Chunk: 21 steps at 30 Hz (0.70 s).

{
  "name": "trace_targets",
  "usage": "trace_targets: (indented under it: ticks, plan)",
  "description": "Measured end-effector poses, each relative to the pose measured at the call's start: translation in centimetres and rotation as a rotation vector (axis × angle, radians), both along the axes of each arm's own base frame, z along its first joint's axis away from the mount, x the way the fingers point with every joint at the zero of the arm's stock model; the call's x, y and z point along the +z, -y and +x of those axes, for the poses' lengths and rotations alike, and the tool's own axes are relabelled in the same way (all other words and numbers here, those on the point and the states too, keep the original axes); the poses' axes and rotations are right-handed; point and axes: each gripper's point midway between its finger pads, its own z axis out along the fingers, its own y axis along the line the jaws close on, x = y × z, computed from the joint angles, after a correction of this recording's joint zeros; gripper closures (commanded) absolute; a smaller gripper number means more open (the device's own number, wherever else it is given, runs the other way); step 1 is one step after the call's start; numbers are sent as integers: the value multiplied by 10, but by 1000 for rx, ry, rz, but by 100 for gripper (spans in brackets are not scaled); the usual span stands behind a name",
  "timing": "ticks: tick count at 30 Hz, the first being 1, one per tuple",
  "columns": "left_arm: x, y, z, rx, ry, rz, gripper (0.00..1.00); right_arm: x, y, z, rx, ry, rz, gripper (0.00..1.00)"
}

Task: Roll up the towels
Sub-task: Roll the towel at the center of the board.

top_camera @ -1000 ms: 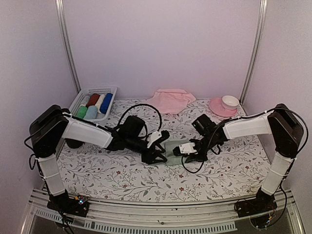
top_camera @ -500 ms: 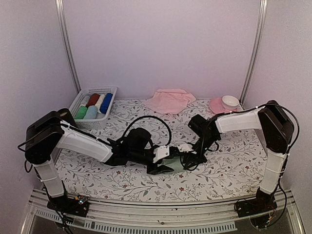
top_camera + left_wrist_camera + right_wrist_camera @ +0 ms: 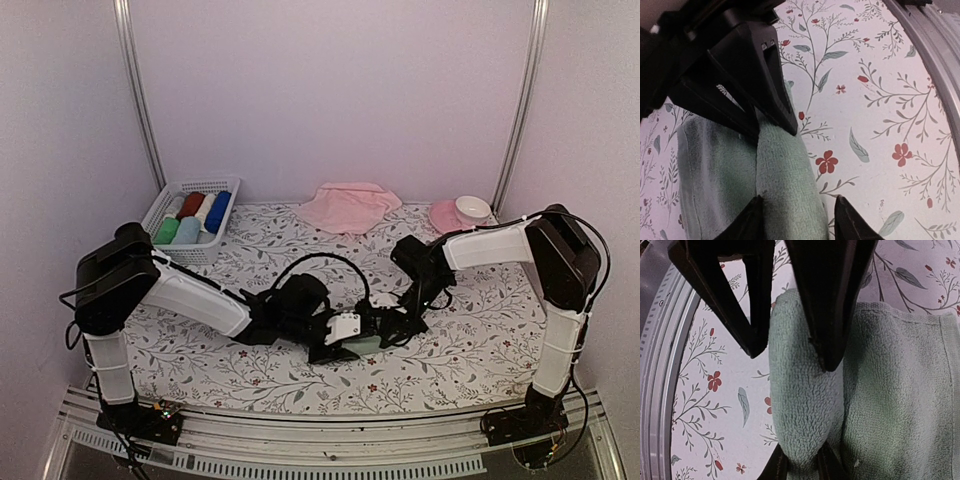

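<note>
The pale mint green towel (image 3: 368, 345) lies near the table's front centre, its near edge turned into a roll (image 3: 805, 405), also seen in the left wrist view (image 3: 785, 175). My right gripper (image 3: 801, 447) is shut on one end of that roll and sits at the towel's right in the top view (image 3: 393, 328). My left gripper (image 3: 799, 199) straddles the roll's other end with its jaws apart and a small gap on the outer side; it sits at the towel's left (image 3: 348, 338). The pale pink towel (image 3: 347, 207) lies crumpled at the back centre.
A white basket (image 3: 222, 240) with several rolled cloths stands at the back left. A pink saucer (image 3: 443, 222) with a white cup (image 3: 472, 208) stands at the back right. The table's metal front rail (image 3: 655, 390) runs close to the roll.
Both grippers and the mint towel have moved toward the table's front edge. The left arm has reached further right, and the two grippers now meet closely over the towel.
</note>
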Motion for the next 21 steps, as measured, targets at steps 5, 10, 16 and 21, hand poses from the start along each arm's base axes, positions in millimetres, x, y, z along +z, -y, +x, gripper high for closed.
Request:
trace_targets:
  ticks: [5, 10, 16, 21]
  plan:
    - [-2, 3, 3, 12, 22, 18, 70, 0, 1, 1, -9, -5, -4, 83]
    - [-10, 7, 8, 28, 9, 35, 89, 0, 4, 4, -30, -11, -10, 71]
    - [-9, 14, 12, 69, -42, 41, 94, 7, 9, 15, -63, 18, 0, 58]
    - [-11, 11, 15, 117, -110, 32, 94, 31, 15, 23, -83, 74, 55, 52]
